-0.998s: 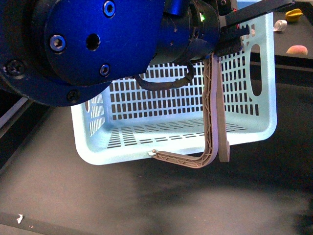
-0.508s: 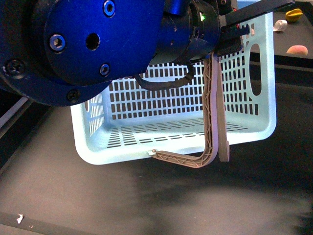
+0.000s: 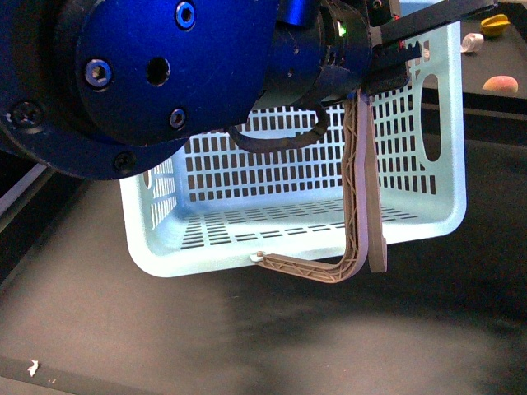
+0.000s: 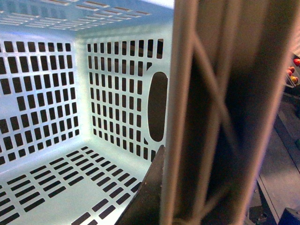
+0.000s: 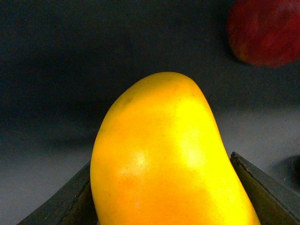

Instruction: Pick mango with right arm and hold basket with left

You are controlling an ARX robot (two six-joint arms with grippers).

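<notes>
A pale blue slotted basket (image 3: 412, 197) hangs tilted above the dark table, its open side towards the camera. Its grey-brown handle (image 3: 362, 206) runs across the open side. My bulky blue left arm (image 3: 148, 74) fills the upper left, and the left gripper (image 3: 399, 51) is shut on the basket's handle. The left wrist view looks into the basket (image 4: 56, 93) past the blurred handle (image 4: 220, 112) and one dark finger (image 4: 145, 197). In the right wrist view the yellow-orange mango (image 5: 164, 154) fills the space between the dark fingers (image 5: 265, 187). The right gripper (image 5: 164, 197) is shut on it above the grey surface.
At the far right edge of the front view lie a yellow fruit (image 3: 494, 25), a small white item (image 3: 471, 41) and a pink-orange fruit (image 3: 500, 83). A dark red round fruit (image 5: 265, 30) rests on the surface beyond the mango. A white scrap (image 3: 34, 368) lies near the front table edge.
</notes>
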